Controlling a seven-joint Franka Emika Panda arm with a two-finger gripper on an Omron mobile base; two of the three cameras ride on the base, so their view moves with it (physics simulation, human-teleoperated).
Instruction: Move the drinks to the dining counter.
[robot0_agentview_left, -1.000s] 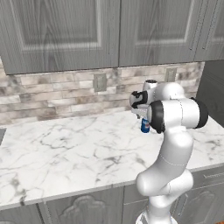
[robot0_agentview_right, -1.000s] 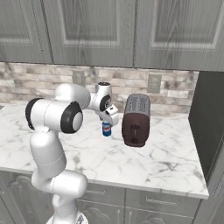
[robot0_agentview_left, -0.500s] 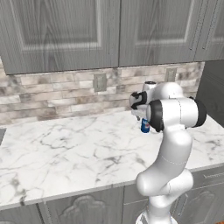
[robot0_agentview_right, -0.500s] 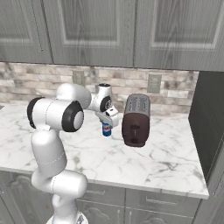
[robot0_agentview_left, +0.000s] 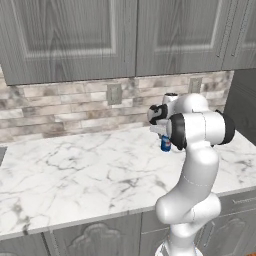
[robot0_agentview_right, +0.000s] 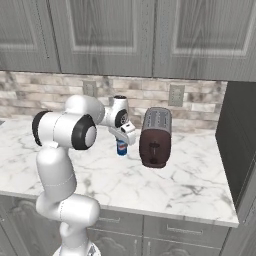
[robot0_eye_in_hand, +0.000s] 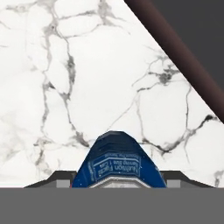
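Note:
A blue soda can (robot0_agentview_left: 165, 145) (robot0_agentview_right: 121, 148) stands upright on the marble worktop (robot0_agentview_left: 75, 170) in front of the brick wall. My gripper (robot0_agentview_left: 164, 138) (robot0_agentview_right: 122, 141) has come down on it from above. In the hand view the can (robot0_eye_in_hand: 118, 159) sits between my gripper (robot0_eye_in_hand: 118, 178), with a dark fingertip (robot0_eye_in_hand: 59, 176) against each of its sides, so the gripper is shut on it. The can's base rests on the marble. The dining counter is out of view.
A dark red toaster (robot0_agentview_right: 154, 138) (robot0_eye_in_hand: 183, 48) stands just right of the can. Grey wall cabinets (robot0_agentview_left: 125, 35) hang above, and a dark tall unit (robot0_agentview_right: 240, 150) closes off the worktop's right end. Open marble stretches to the left.
The arm and hand have stayed low over the can. The can has not moved on the worktop.

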